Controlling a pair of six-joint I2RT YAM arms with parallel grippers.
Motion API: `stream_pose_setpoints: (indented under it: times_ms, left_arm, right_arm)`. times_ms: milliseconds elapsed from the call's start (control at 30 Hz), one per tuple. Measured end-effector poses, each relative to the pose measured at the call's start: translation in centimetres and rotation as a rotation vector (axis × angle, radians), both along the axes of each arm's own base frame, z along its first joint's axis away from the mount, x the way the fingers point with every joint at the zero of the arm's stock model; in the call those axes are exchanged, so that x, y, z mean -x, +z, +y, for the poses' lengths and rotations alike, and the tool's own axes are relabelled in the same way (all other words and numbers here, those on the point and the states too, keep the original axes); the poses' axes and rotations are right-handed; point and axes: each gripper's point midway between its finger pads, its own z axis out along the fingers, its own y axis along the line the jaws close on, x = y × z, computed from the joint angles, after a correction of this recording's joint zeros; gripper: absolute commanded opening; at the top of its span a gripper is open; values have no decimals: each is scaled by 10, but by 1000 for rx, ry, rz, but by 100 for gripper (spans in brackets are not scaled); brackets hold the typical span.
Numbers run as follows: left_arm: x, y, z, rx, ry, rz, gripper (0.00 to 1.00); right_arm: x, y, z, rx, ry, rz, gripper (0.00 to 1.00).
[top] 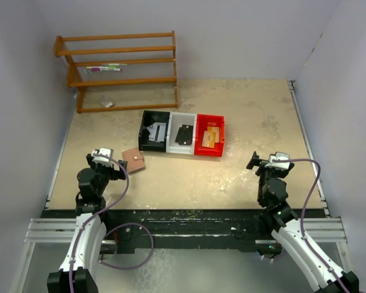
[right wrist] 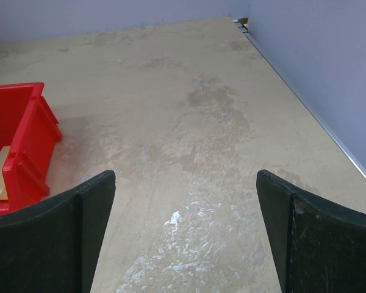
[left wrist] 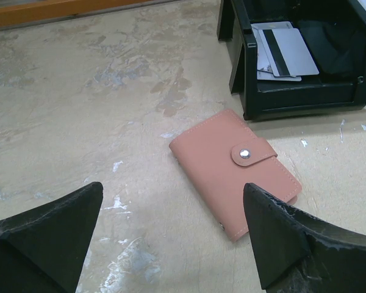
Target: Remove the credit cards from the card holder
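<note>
Left wrist: card holder [left wrist: 232, 180] beyond left end effector [left wrist: 172, 190].

table [top: 250, 122] | card holder [top: 133, 160] | black bin [top: 143, 130] | white bin [top: 182, 148] | red bin [top: 208, 152] | wooden rack [top: 125, 80]

The small folding leather-like card holder [left wrist: 235, 183] is pinkish-brown with a silver snap, and the flat tabletop [top: 250, 116] is beige, mottled with whitish and grey scuffs. The black plastic bin [left wrist: 305, 97] shows white and grey flat cards [left wrist: 287, 52], one black-striped. The white plastic bin [top: 184, 119] is plain, the red plastic bin [top: 208, 151] shows golden-yellow flat cards [top: 211, 137], and the slatted wooden rack [top: 122, 80] is orange-brown.
</note>
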Motion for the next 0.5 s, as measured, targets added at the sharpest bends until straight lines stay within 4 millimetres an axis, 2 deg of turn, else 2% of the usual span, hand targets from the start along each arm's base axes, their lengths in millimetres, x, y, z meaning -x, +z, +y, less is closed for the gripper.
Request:
stream_pose_setpoints:
  times_ms: [500]
  left_arm:
    - [0,0,0,0,2,-1,99]
  right_arm:
    - [0,-1,-1,2,-6,6,100]
